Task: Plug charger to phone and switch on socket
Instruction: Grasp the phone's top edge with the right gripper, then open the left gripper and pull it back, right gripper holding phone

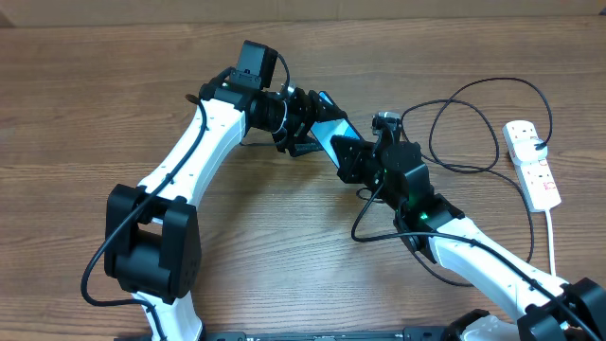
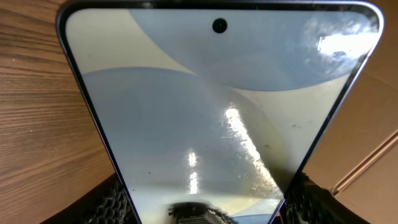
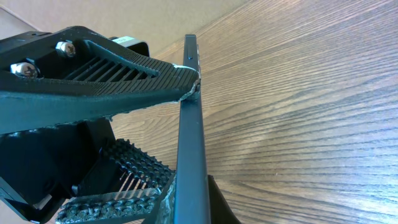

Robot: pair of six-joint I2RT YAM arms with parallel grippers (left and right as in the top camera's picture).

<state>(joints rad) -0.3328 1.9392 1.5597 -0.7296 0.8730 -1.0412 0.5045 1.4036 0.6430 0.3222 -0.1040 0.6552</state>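
Observation:
The phone (image 1: 329,128) is held above the table between both grippers. My left gripper (image 1: 305,133) is shut on its sides. In the left wrist view its light blue screen (image 2: 211,112) fills the frame between my left gripper's fingers (image 2: 202,202). My right gripper (image 1: 352,161) is shut on the phone's other end. In the right wrist view the phone's dark edge (image 3: 189,124) runs between my right gripper's fingers (image 3: 186,202). The charger's black cable (image 1: 492,142) loops on the table at the right, with its plug in the socket (image 1: 532,163), a white strip with red switches. The cable's small tip is hidden.
The socket's thick white cord (image 1: 552,237) runs toward the front right edge. The left gripper's finger (image 3: 93,81) fills the upper left of the right wrist view. Bare wooden table (image 1: 95,114) lies to the left. A cardboard wall (image 1: 426,8) lines the back.

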